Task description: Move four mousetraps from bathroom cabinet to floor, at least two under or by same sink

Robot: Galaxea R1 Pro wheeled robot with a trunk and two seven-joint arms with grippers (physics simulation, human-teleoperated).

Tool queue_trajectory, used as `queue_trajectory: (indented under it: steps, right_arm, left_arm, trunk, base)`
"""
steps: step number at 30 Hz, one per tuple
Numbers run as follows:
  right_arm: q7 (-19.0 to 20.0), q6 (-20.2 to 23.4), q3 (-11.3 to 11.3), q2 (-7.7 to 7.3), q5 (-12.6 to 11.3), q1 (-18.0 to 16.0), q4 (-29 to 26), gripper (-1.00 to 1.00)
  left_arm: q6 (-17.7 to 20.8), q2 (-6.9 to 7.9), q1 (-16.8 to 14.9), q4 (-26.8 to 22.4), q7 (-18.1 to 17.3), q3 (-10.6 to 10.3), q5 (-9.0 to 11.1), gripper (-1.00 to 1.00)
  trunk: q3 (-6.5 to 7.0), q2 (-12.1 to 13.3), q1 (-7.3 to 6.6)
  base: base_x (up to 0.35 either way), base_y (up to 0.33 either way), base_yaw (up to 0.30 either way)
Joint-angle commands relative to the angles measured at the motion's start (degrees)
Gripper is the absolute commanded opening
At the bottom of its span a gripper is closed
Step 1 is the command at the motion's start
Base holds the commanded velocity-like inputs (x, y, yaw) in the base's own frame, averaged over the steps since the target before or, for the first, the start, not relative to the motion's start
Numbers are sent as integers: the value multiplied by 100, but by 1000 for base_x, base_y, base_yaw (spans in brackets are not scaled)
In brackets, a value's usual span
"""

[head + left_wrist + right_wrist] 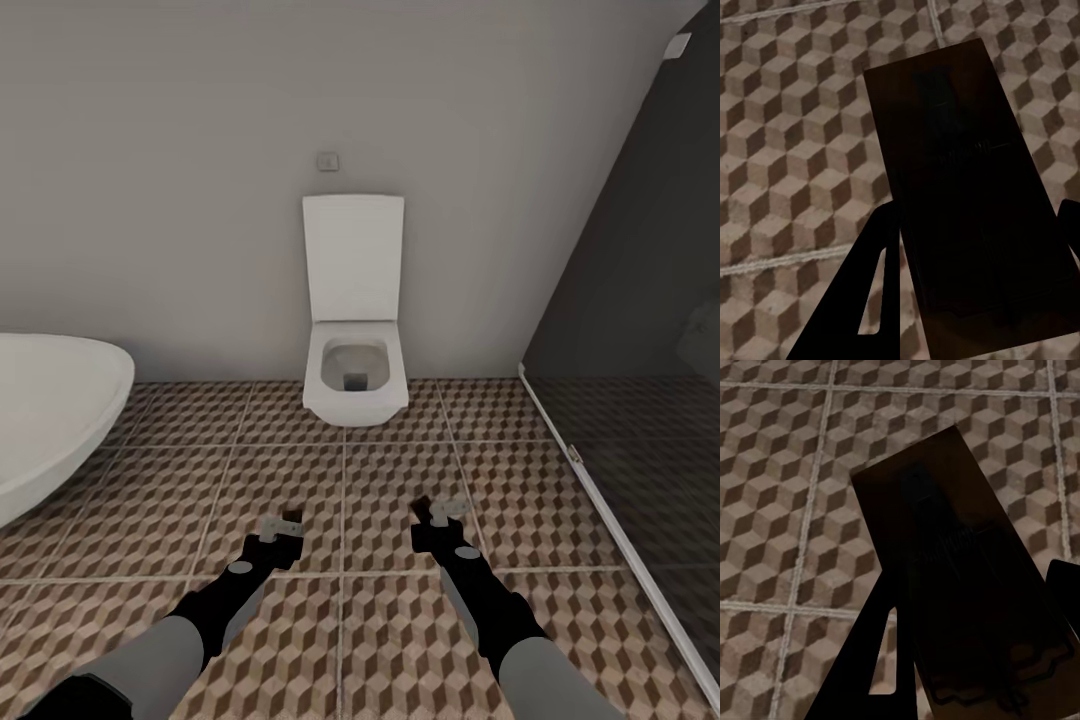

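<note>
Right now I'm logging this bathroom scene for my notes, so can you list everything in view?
toilet: one, white, lid up, against the far wall, centre.
wall button: one, pale grey, above the toilet.
bathtub: one, white, oval, at the left edge.
glass partition: one, dark, at the right.
bathroom floor: brown, beige and white cube-pattern tiles.
mousetraps: two, in shadow, one in each gripper.
left gripper: shut on a mousetrap, above the floor.
right gripper: shut on a mousetrap, above the floor.

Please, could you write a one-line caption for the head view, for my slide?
Both pincers, left and right, over cube-patterned floor, facing a toilet, bathtub at left.
</note>
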Motion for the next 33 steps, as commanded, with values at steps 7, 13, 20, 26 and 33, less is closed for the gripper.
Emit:
queue_trajectory:
  steps: [7,13,20,26,33]
  right_arm:
    - [-24,41,18,-2,25,-1,-11,-100]
    - [-24,41,18,-2,25,-1,-11,-100]
    - [-24,41,18,-2,25,-1,-11,-100]
    - [-24,41,18,-2,25,-1,-11,-100]
    - [-24,41,18,-2,25,-1,-11,-100]
  left_arm:
    - [-27,2,-5,5,42,-51,43,-100]
    - [-28,2,-5,5,42,-51,43,-100]
    - [-28,2,-5,35,42,-51,43,-100]
    - [-29,-28,-5,47,42,-51,43,-100]
    - [-29,-33,-5,53,42,-51,43,-100]
  trunk:
    - [-186,-284,154]
    - [-341,-525,285]
    - [-522,-805,439]
    - [-677,-1046,571]
    - [-859,-1327,725]
  base:
    - [0,0,0]
    - [0,0,0]
    - [0,0,0]
    - [0,0,0]
    - [0,0,0]
